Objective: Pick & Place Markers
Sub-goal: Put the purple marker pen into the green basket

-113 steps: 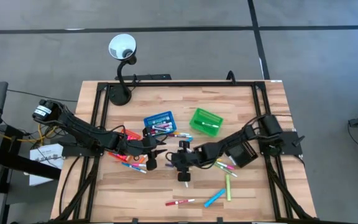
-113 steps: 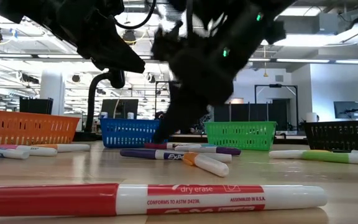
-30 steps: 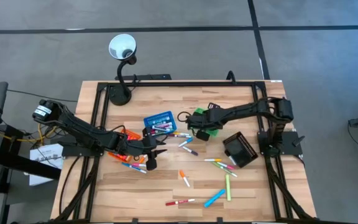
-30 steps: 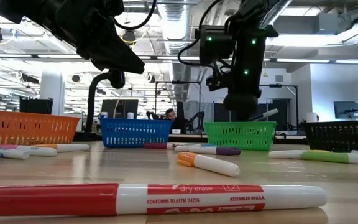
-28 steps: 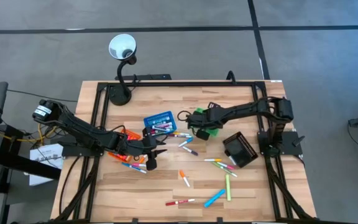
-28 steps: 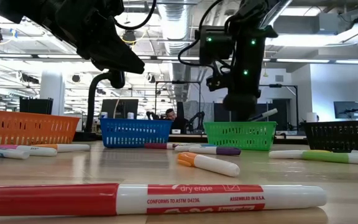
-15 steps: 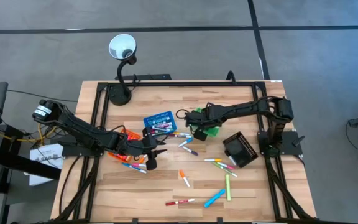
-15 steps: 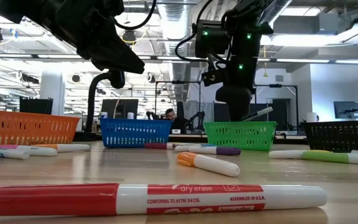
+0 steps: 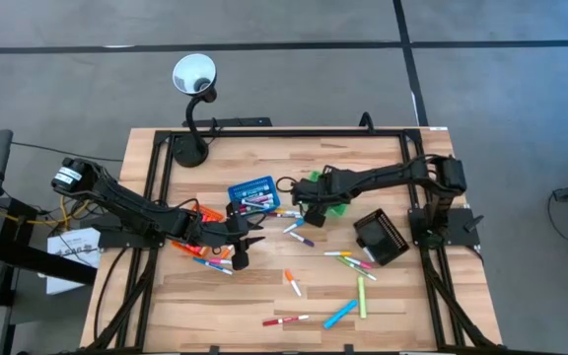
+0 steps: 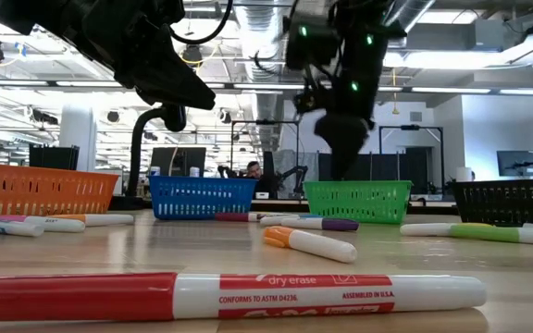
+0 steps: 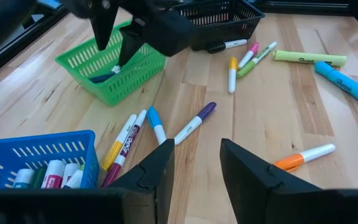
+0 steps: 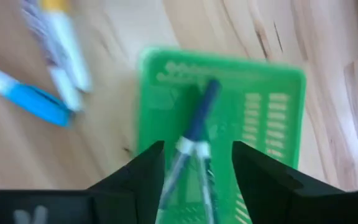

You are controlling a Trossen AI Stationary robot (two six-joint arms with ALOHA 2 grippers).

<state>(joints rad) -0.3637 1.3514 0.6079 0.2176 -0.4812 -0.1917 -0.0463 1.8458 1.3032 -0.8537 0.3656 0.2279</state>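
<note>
Many markers lie loose on the wooden table: a red one [image 10: 220,296] nearest the low camera, an orange-capped one [image 9: 292,282], a purple-capped one [image 11: 194,121]. My right gripper [image 12: 197,147] hangs open above the green mesh basket [image 12: 272,112]. A blue-capped, white-barrelled marker [image 12: 196,127] lies in that basket below the gap between the fingers. My left gripper [image 11: 194,149] hovers open above the table near the blue basket [image 9: 252,190], which holds several markers.
A black basket [image 9: 381,237] stands at an angle near the table's right side. An orange basket [image 10: 35,188] stands at the left, under my left arm. A lamp [image 9: 194,75] rises from the far left corner. More markers are scattered toward the near edge [image 9: 340,314].
My right gripper has moved over the green basket and risen slightly. The marker that stuck out slanting below its fingers no longer shows there; a blue-capped marker now lies in the green basket.
</note>
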